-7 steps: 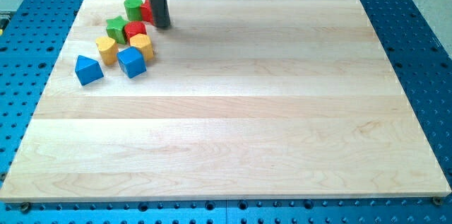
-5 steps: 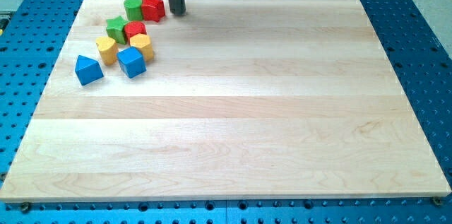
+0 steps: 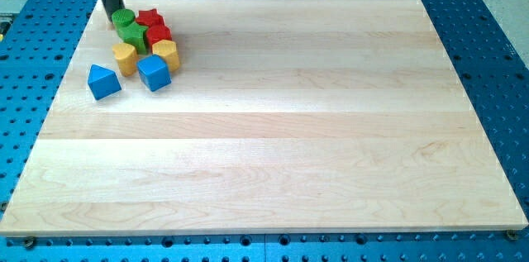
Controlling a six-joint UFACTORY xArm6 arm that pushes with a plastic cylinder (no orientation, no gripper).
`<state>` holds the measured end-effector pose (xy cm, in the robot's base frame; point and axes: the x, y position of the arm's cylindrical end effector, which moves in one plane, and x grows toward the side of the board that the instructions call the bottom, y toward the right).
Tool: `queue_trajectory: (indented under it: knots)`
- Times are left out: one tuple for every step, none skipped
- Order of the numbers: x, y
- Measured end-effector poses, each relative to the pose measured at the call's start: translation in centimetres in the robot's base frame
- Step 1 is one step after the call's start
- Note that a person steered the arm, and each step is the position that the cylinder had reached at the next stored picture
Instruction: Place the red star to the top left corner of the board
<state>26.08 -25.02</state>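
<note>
The red star [image 3: 150, 20] lies near the board's top left, at the top of a cluster of blocks. A green round block [image 3: 125, 19] touches its left side. My tip [image 3: 115, 22] is down on the board at the left of the green round block, touching or almost touching it. The rod rises out of the view's top. A green star [image 3: 132, 34] and a red block [image 3: 159, 35] lie just below these two.
Two yellow blocks [image 3: 125, 58] [image 3: 166, 52], a blue cube [image 3: 154, 72] and a blue triangular block [image 3: 103, 81] lie below the cluster. The wooden board [image 3: 273, 130] rests on a blue perforated table; its top left corner is just left of my tip.
My tip has moved from the right of the red star to the left of the green round block. The red star and green round block now lie further left and slightly lower.
</note>
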Motion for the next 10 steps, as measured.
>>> queue_trajectory:
  knots:
    - [3.2,2.8]
    - [7.9,5.4]
    - [6.2,7.9]
    - [6.3,7.7]
    - [6.7,7.7]
    - [3.6,8.8]
    - [1.8,5.7]
    - [3.2,4.2]
    - [1.7,8.4]
    - [-1.6,8.8]
